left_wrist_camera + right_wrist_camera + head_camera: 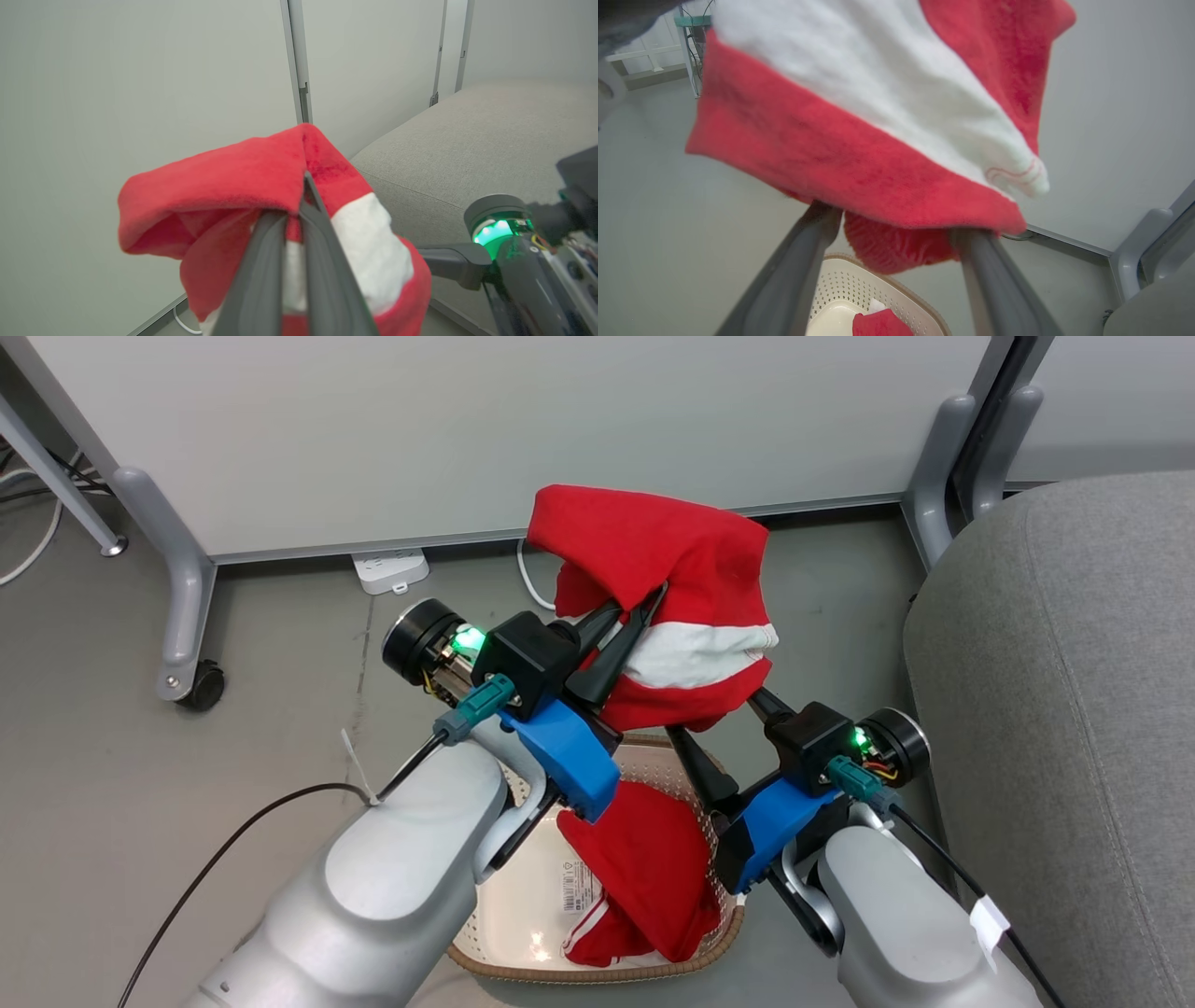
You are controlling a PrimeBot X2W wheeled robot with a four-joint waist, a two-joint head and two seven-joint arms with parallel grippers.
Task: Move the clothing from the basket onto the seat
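Observation:
My left gripper (653, 599) is shut on a piece of the clothing (653, 560), a red garment with a white band, holding it up in the air above the basket (523, 905). In the left wrist view the fingertips (304, 186) pinch a fold of that garment (219, 186). My right gripper (711, 714) stands open just under the hanging cloth, jaws wide and tips hidden by it (859, 121). A second red garment (653, 877) lies in the cream basket (850, 284). The grey seat (1055, 709) is at the right.
A white partition panel (467, 429) on grey feet with a castor (201, 689) stands behind the basket. A white power strip (390, 569) and cables lie on the grey floor. Another panel foot (943, 467) stands next to the seat's far corner.

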